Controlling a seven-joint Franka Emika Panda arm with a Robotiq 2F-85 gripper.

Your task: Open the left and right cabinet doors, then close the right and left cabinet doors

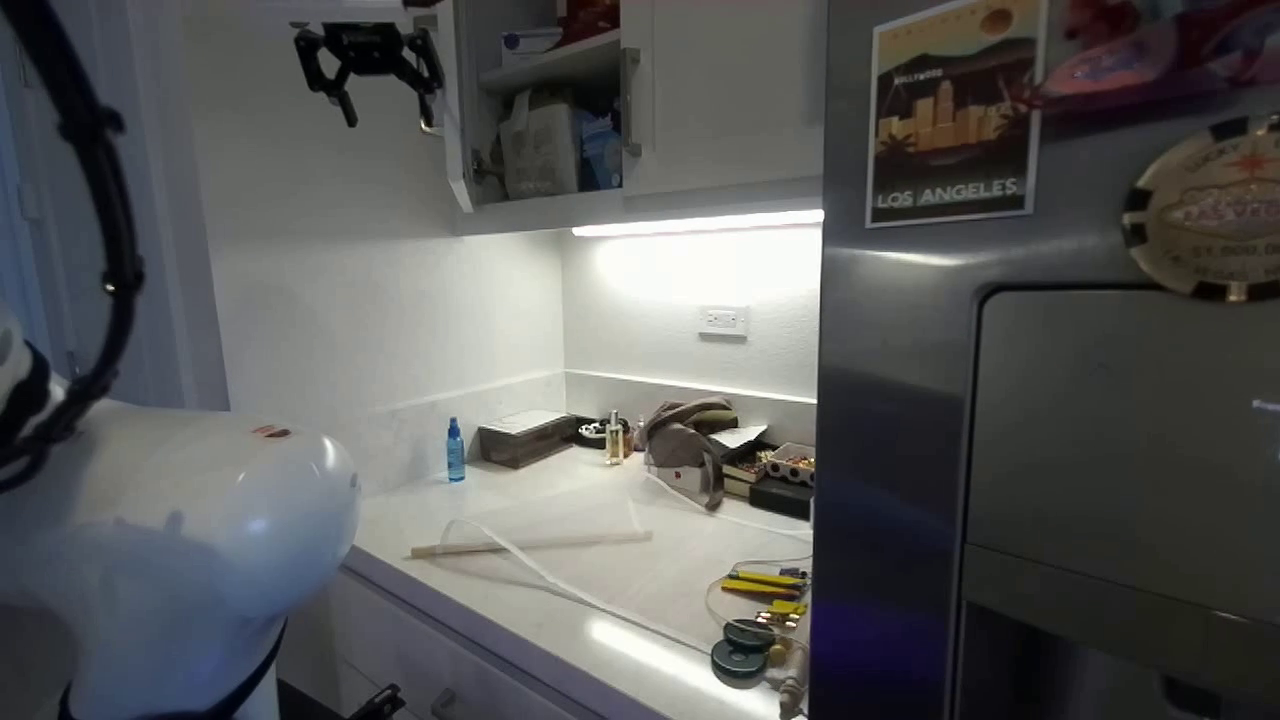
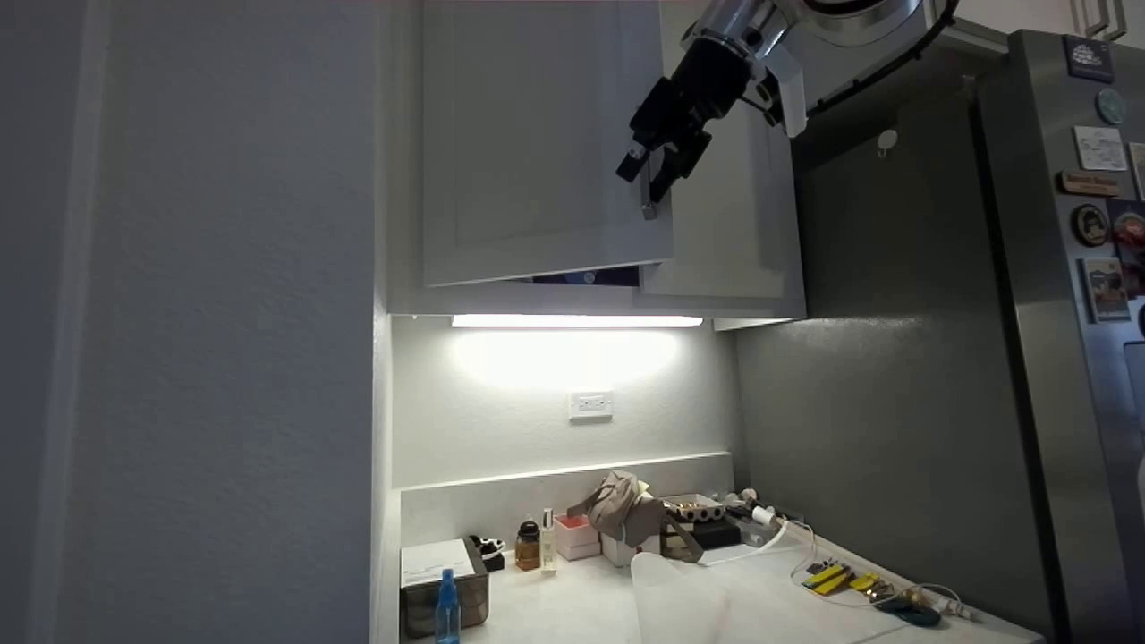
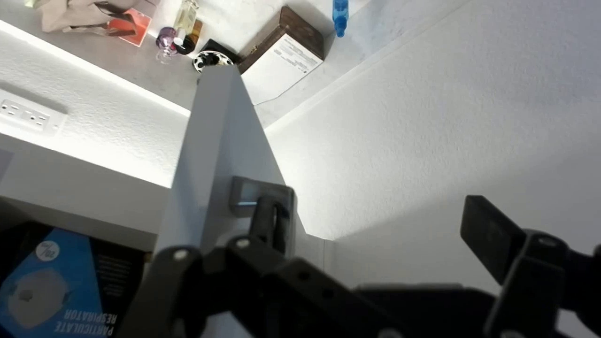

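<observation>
Wrist view has the gripper (image 3: 378,230) spread wide, one dark finger (image 3: 265,220) overlapping the silver handle (image 3: 288,202) of the left cabinet door (image 3: 242,145); whether finger and bar touch cannot be told. The left cabinet door stands swung out from its frame. Its top is cut off in both exterior views, and in an exterior view the left cabinet door (image 1: 458,120) is so nearly edge-on that it shows as a pale strip.

To its right, the right cabinet door (image 1: 735,100) lies flush, its far side out of sight behind the grey fridge (image 1: 900,400). In an exterior view the robot arm (image 2: 742,22) covers part of that right door.

Behind the left cabinet door, a blue and black box (image 3: 51,286) reads PARTICULATE RESPIRATOR upside down in the wrist view and runs off the edge. In an exterior view a dim grey bundle (image 1: 540,145) there is too blurred to identify.

Well below the left cabinet door, the white counter (image 1: 520,600) bears a blue spray bottle (image 1: 456,455) and a brown box (image 1: 525,445). Below and right of that door, a slumped cloth (image 1: 690,440) partly covers other items.
</observation>
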